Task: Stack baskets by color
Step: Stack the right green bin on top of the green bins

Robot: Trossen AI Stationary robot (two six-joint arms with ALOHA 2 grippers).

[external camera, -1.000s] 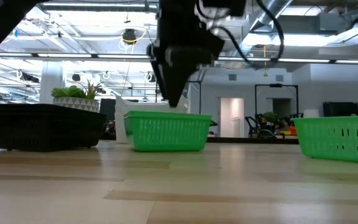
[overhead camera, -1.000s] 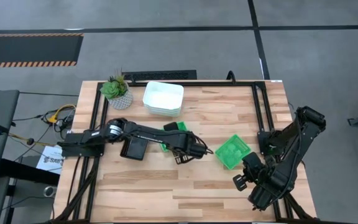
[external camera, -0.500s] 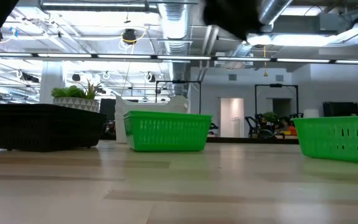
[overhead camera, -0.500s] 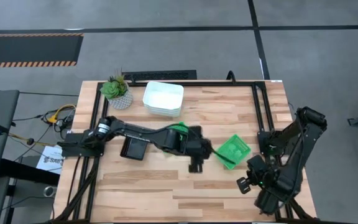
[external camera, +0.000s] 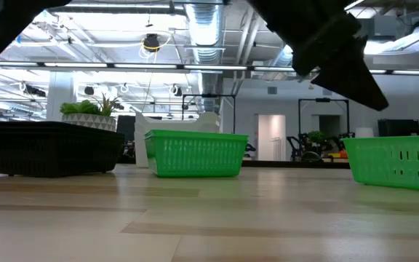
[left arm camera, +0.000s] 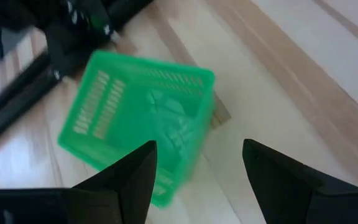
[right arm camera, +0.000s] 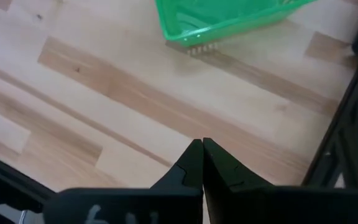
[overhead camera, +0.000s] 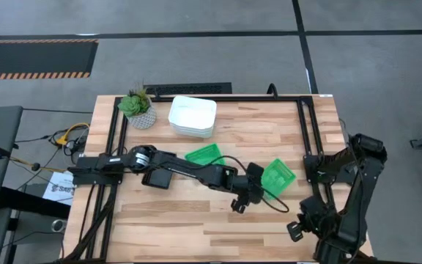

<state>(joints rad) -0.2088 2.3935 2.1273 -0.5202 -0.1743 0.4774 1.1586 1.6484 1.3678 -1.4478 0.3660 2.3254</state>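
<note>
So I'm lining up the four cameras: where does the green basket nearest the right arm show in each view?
High view: green basket, right of centre, by the left gripper.
Low view: far right.
Left wrist view: centre-left, ahead of the open fingers.
Right wrist view: top edge.
Shared landmark: the wooden table.

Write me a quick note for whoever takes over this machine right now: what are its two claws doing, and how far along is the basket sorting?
Left end effector: open, empty, beside the tilted green basket.
Right end effector: shut, empty, parked at the table's right near corner.
Done: white baskets stacked at the far edge.
Left: second green basket sits mid-table, apart from the first; stack the greens. Black basket lies under the left arm; its stacking is unclear.
</note>
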